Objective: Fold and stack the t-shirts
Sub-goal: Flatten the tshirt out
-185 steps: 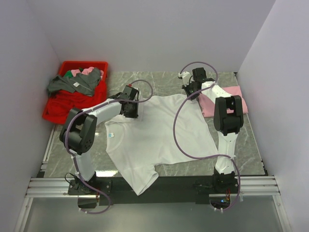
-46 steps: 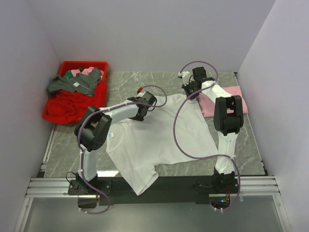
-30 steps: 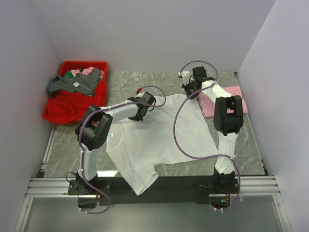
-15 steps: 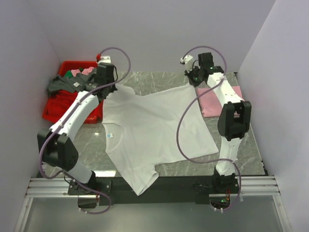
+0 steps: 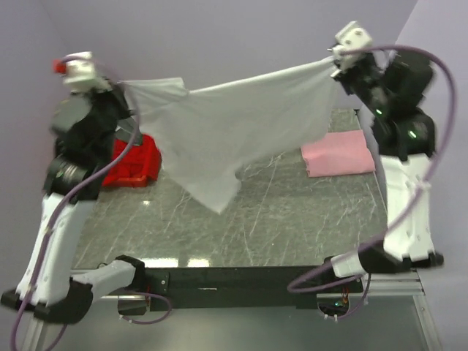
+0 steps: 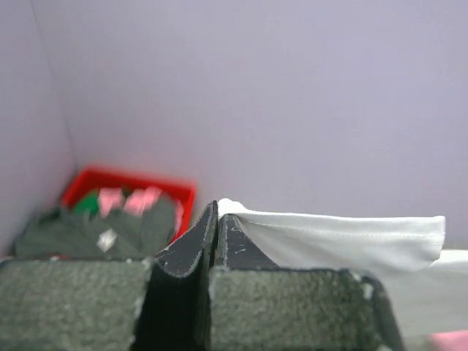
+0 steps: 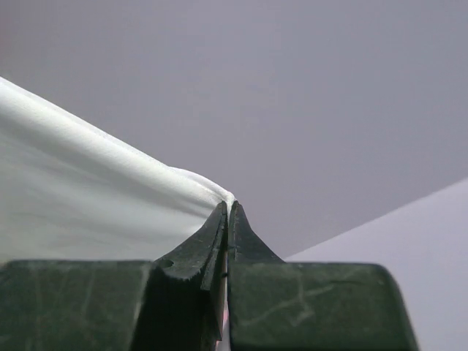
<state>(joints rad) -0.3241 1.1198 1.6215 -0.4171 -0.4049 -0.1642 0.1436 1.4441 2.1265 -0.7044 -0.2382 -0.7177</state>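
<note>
The white t-shirt (image 5: 241, 124) hangs in the air, up high and to the left of the pink t-shirt (image 5: 340, 153). L arm (image 5: 77, 146) & R arm (image 5: 395, 110) each hold one top corner. L jaws are pinched tight on the cloth edge, R jaws too. Both wrist views show cloth nipped btw the tips. Held wide like this, the shirt gets pulled flat, I think, so it can go down smooth for folding. Its low end dangles free. The pink t-shirt lies folded on the surface (image 5: 270, 219), so the white one prob. goes on top of it. A red bin (image 5: 135, 161) w/ more clothes sits far left of the pink t-shirt.
</note>
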